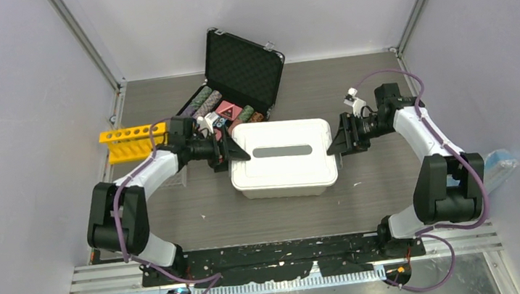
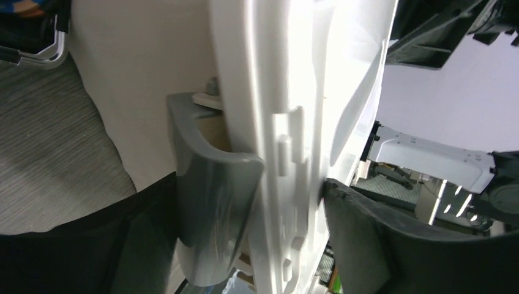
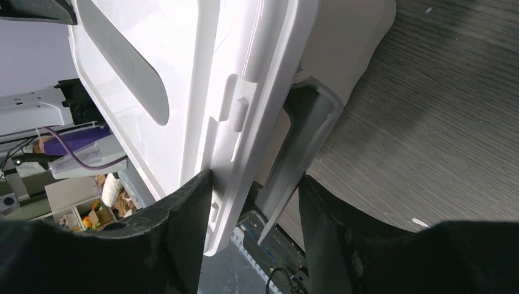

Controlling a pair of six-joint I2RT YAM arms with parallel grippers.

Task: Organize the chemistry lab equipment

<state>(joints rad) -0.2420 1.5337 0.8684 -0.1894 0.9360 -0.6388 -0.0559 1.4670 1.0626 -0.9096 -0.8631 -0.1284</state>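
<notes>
Right claw [image 3: 256, 180] clamps one white bin [image 1: 281, 170] end; left claw [image 2: 248, 184] straddles the other, grip unclear.

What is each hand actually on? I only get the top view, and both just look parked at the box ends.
Observer: The left hand straddles the left latch and the lid rim together.
Operator: And the right one?
Observer: Same. The right hand has the rim and the right latch between its jaws, and the jaw on the lid's top side touches the lid. The right hand is clamped; I can't tell if the left is.
</notes>
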